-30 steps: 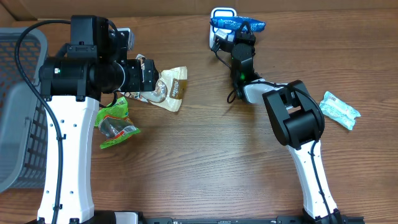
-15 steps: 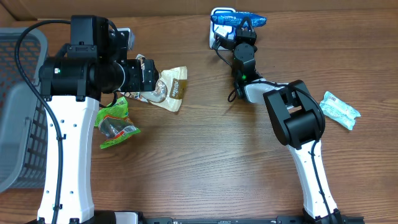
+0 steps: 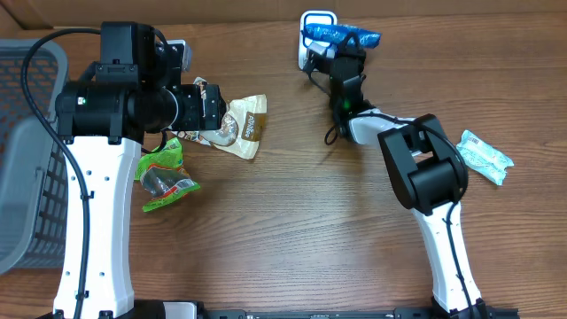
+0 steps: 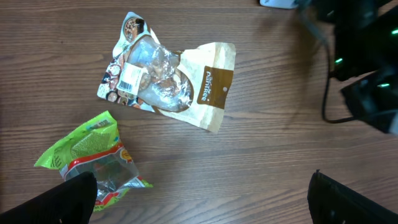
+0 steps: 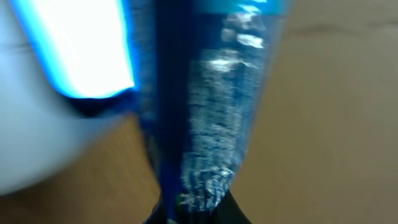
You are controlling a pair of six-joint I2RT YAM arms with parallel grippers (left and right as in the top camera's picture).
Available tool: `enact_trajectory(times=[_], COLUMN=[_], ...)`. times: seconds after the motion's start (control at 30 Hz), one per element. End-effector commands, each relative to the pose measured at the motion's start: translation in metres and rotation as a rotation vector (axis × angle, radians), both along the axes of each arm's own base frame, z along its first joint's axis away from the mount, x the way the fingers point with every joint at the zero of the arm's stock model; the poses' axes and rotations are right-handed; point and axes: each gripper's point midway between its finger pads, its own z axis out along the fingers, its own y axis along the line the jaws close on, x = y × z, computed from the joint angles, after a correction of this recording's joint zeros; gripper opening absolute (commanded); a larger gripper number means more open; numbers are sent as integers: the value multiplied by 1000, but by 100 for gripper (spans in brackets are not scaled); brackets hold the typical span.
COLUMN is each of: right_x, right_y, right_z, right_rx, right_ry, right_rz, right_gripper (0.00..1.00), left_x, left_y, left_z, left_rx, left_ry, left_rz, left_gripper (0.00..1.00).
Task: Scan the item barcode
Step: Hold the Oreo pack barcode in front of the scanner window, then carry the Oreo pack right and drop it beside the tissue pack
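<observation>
Brown wood grain is running across the bench (image 3: 283,230), and a white scanner (image 3: 310,19) with a glowing blue window is sitting at its far edge. The right hand (image 3: 347,55) is clamping the lower end of a blue packet (image 3: 342,36), its task item, and is presenting it right at the scanner. In the right wrist view the packet is standing just beside the lit window. The presenting step therefore seems to be in hand. The next move probably calls for carrying the packet away from the scanner to the right side of the bench, though no barcode is showing on the blurred face in view. The packet is looking like thin, glossy, crinkly film, narrow where it is pinched, so it may flex and throw glare. The left hand (image 3: 208,108) is hanging with its fingers wide apart and gripping nothing, well away from the scanner. Below it a tan pouch (image 4: 180,84) with a clear window and a white label is lying flat. A crumpled green packet (image 4: 93,155) is lying farther from the scanner than the pouch. A pale teal packet (image 3: 485,157) is resting well apart from the scanner on the right arm's side. A grey slatted basket (image 3: 27,133) is standing at the bench's left end, farthest from the scanner.
</observation>
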Motion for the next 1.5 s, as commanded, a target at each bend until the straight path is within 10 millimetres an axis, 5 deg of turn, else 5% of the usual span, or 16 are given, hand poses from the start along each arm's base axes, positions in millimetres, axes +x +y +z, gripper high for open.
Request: enact_trajectory(times=[0.0,0.1,0.23,0.47,0.67,0.87,1.3,1.47], right_x=[-18,-36,-64,-163,-228,-265,-277,-286], right_y=[-24,-26,-15,52,40,0,-188,-230], right_z=[147,204,238,230,222,170,67,11], right_rx=[223,270,335,1046,1421,1522,1839,1843], right_ry=[-274,-341,-247,272,504,732,554,524], right_rz=[-108,-112,-76,184,13,-284,-943,-1048], right_gripper=[4,4,4,4,4,4,4,4], left_x=[1,1,1,1,1,1,1,1], left_y=[0,0,0,0,0,0,0,0], left_z=[-2,-2,-2,-2,-2,-2,-2,-2], left_rx=[-4,-3,-4,-4,-4,-4,-4,-4], left_ry=[8,8,8,8,8,8,8,8], left_rz=[10,10,10,10,10,10,10,10], left_gripper=[100,100,100,100,100,100,99,100])
